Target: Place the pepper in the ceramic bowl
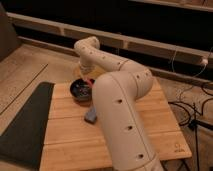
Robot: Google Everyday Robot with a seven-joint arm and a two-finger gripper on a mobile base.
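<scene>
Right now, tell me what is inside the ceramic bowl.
The ceramic bowl looks dark inside, with only glossy highlights; a red pepper shows at the claw's tips. The claw hangs just beyond its far rim, so the arm may hide something there.

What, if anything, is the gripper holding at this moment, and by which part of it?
It seems to hold a pepper; by which part cannot be told. The gripper is largely hidden behind the arm, just beyond the ceramic bowl, and a red pepper is visible at its fingertips.

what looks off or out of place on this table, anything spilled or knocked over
Nothing stands out. The ceramic bowl sits upright on the wooden table, and the blue-grey block lies flat beside the arm. No spill shows. The gripper is down just behind the bowl, largely hidden by the arm.
</scene>
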